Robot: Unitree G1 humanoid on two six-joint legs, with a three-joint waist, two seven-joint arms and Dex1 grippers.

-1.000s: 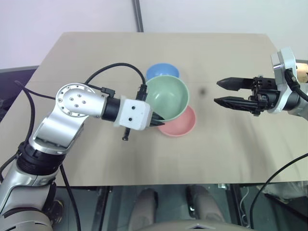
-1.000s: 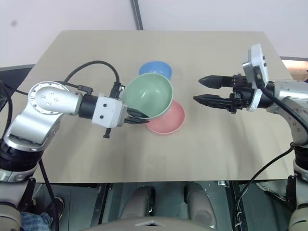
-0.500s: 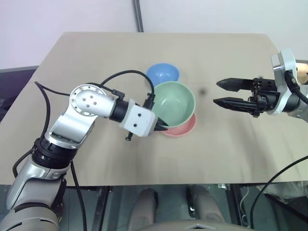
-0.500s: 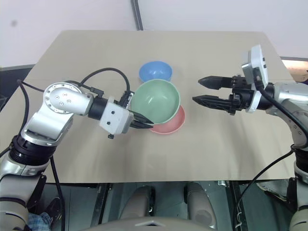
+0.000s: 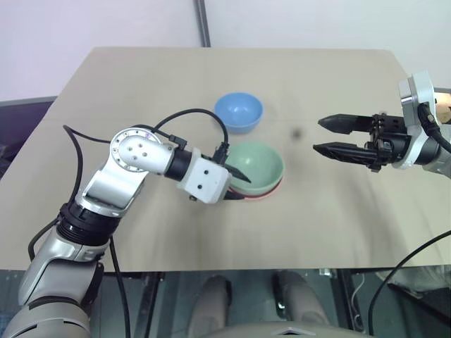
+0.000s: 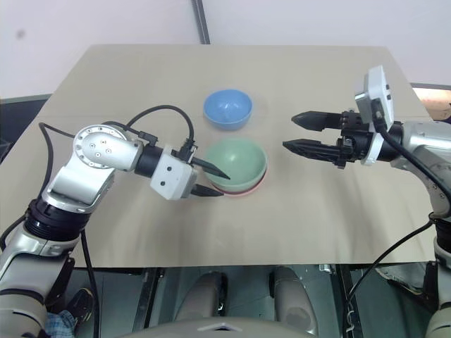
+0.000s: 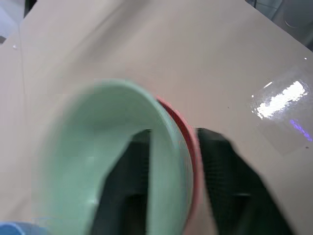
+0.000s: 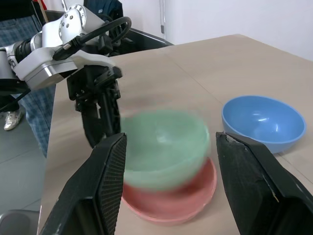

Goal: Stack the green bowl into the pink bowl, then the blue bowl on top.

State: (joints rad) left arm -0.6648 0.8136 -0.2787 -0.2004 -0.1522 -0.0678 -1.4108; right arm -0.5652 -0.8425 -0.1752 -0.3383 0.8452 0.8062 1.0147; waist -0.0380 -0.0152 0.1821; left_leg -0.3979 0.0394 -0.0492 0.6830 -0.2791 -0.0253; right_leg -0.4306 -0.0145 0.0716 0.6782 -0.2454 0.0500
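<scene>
On the tabletop (image 5: 141,77), your blue bowl (image 5: 238,112) lies just behind the green bowl (image 5: 257,165) nested in the pink bowl (image 5: 262,195); left end effector (image 6: 210,179) straddles green's rim, parted, nearer than the right end effector (image 5: 330,135), open and empty.

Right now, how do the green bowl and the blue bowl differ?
The green bowl sits nested in the pink bowl; the blue bowl stands alone on the table. The left pincer straddles the green bowl's rim; nothing touches the blue one. Both are upright, round, similar in size.
</scene>
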